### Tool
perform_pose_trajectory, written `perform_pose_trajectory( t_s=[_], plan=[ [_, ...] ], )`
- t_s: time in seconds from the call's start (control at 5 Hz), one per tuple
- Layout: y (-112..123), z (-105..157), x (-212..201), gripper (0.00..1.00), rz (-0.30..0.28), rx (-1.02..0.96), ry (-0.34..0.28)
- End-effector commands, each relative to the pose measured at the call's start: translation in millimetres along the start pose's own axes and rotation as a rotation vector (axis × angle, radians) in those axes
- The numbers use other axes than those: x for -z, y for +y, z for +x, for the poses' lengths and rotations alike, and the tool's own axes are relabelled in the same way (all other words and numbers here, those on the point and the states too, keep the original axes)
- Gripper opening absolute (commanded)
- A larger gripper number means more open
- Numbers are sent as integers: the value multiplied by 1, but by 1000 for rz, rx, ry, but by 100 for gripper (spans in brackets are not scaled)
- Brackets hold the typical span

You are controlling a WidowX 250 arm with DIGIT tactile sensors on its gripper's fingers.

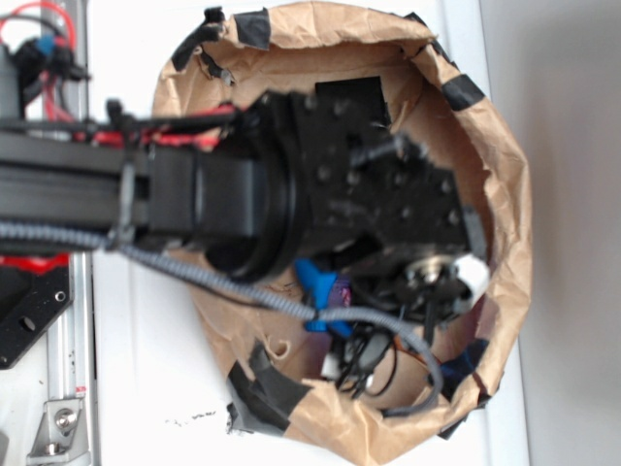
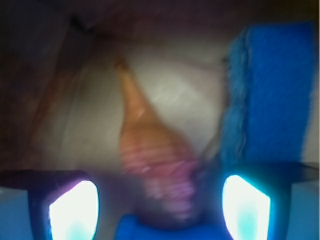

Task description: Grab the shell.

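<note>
The wrist view is blurred. The shell (image 2: 150,145) lies on the pale brown paper floor, orange-brown, its thin pointed end away from me and its ribbed pinkish end low between my fingers. My gripper (image 2: 159,202) is open around that end, and I see a gap to each glowing pad, left (image 2: 72,210) and right (image 2: 245,205). In the exterior view the black arm reaches from the left into a brown paper nest (image 1: 505,194). The gripper's blue fingers (image 1: 322,289) show under the wrist there, and the shell is hidden.
A fuzzy blue block (image 2: 270,90) stands close on the right of the shell. The nest's crumpled walls with black tape patches (image 1: 267,388) ring the gripper. A white-and-metal object (image 1: 456,277) and tangled black and orange wires (image 1: 369,359) are part of the gripper. A grey cable (image 1: 223,282) hangs off the arm.
</note>
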State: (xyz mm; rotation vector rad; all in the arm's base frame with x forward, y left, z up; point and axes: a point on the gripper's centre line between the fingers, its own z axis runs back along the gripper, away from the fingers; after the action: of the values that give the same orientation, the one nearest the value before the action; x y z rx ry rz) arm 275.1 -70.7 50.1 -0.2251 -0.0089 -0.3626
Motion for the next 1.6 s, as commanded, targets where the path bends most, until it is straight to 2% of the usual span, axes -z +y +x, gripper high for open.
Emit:
perform_pose_trajectory(
  t_s=[0.0,0.4,0.6,0.8,1.0,1.2,1.4],
  plan=[
    [-18,9,23,100,69,49,-27],
    [3,35,34,100,220,20,-48],
    [10,33,31,0,254,-26,-55],
    [12,20,17,0,281,-89,-50],
    [28,-10,-39,0,364,-320,-140],
    [40,-32,-87,0,415,-466,-161],
    [50,-42,-122,0,412,-578,-190]
  ],
)
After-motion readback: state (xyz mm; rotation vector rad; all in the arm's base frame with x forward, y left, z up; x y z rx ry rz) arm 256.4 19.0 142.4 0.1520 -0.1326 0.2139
